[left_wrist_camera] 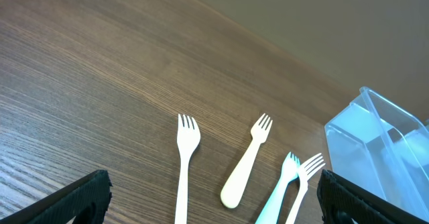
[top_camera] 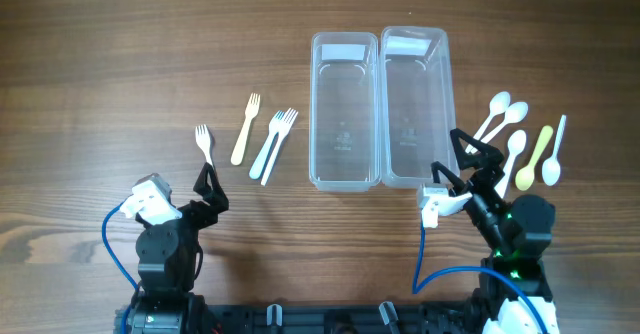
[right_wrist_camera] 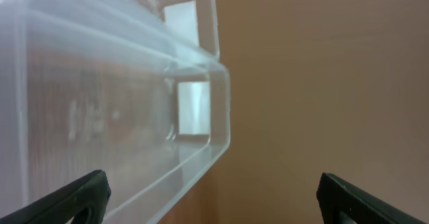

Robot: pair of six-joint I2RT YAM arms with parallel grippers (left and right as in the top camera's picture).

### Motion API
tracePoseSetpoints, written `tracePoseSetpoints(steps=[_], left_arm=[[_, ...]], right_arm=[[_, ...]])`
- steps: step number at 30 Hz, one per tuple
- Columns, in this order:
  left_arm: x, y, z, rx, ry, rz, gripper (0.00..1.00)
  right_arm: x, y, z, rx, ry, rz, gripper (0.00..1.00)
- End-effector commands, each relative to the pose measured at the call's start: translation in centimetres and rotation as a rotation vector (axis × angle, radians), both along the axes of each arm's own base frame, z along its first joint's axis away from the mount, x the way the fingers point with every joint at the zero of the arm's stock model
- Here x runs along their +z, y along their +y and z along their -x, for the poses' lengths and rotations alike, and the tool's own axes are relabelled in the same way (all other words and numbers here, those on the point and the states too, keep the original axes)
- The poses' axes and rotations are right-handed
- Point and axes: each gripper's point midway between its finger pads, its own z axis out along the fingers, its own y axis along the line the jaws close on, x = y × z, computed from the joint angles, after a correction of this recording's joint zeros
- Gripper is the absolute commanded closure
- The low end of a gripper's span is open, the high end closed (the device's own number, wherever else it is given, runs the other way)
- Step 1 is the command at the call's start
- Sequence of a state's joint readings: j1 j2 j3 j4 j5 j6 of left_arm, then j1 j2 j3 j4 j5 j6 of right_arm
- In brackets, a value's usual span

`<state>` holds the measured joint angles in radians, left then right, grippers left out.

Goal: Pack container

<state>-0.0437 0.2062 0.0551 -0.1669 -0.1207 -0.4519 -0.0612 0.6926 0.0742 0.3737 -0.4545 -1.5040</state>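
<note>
Left tool [top_camera: 212,189], right tool [top_camera: 462,161], splayed, seemingly empty

Open wooden worktop [top_camera: 90,64] at far left; cutlery and tubs crowd the middle and right.
Two clear rectangular plastic containers [top_camera: 344,114] [top_camera: 414,104] stand touching side by side, with no lane between them, both open on top. Four pale plastic forks [top_camera: 245,129] lie left of them, with a narrow strip of bare wood between. To the right, white and yellow plastic spoons [top_camera: 517,140] lie near the tub wall; the right gripper [top_camera: 455,159], jaws spread, sits in that gap.
</note>
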Motion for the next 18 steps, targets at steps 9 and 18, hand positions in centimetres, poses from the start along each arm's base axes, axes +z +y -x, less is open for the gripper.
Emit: tracePoseSetpoints(steps=[9,18], left_arm=[[-0.3,-0.1,0.0,-0.007,0.006,0.010,0.00],[-0.3,-0.1,0.0,-0.007,0.006,0.010,0.00]], right_arm=[[-6.5,1.4,2.6,0.213,0.073,0.327,0.00],[-6.0,1.7,2.5,0.227,0.050,0.316,0.00]])
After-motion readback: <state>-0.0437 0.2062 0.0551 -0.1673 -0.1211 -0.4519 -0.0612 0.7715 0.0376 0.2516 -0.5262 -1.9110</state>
